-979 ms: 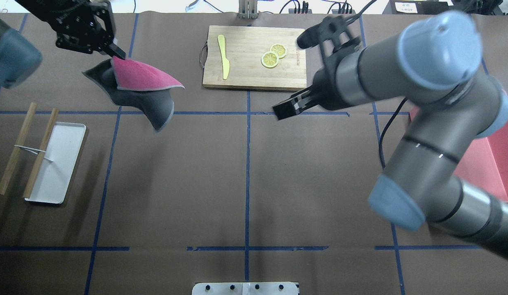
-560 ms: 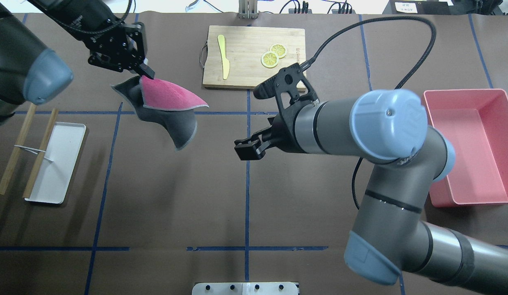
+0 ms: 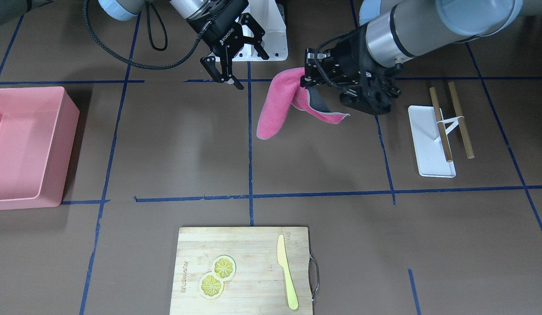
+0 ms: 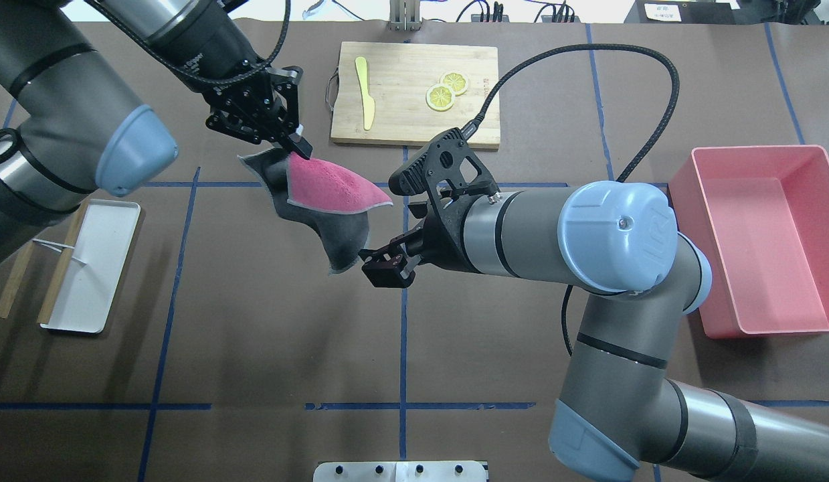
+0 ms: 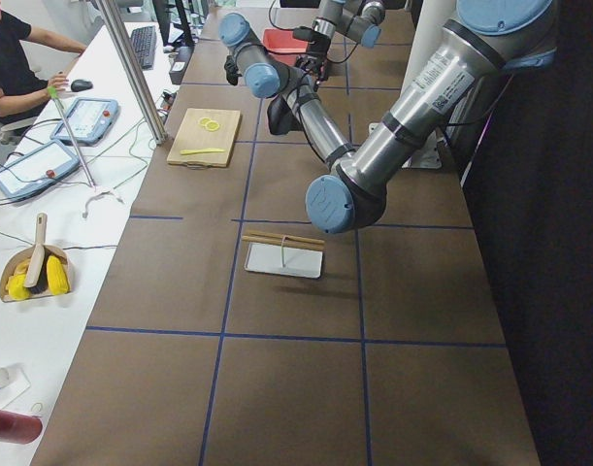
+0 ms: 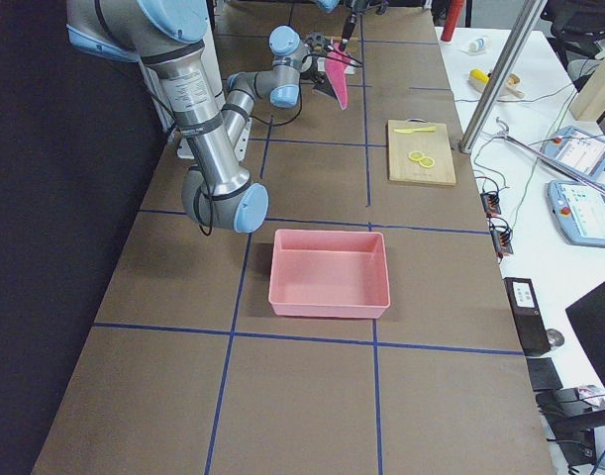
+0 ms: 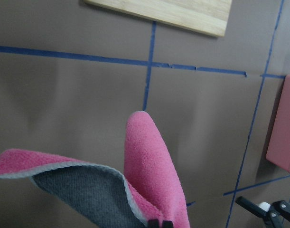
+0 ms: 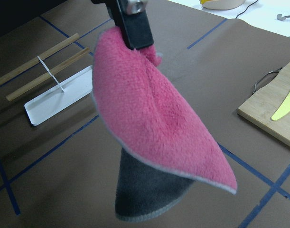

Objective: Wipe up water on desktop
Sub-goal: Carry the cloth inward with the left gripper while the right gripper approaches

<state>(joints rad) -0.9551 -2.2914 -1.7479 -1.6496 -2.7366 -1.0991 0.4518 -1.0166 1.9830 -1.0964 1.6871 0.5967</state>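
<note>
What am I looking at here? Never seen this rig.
Two robot arms share a taped brown desktop. Six cameras: one above from behind, one facing the robot, one at each table end, one on each wrist. The left arm holds a pink-and-grey cloth in its jaws, hanging clear of the desktop. The right arm has its jaws open, empty, near the cloth. Also there: a cutting board with a yellow knife and two lemon slices, a pink bin, a white tray and two wooden sticks. I see no water.
</note>
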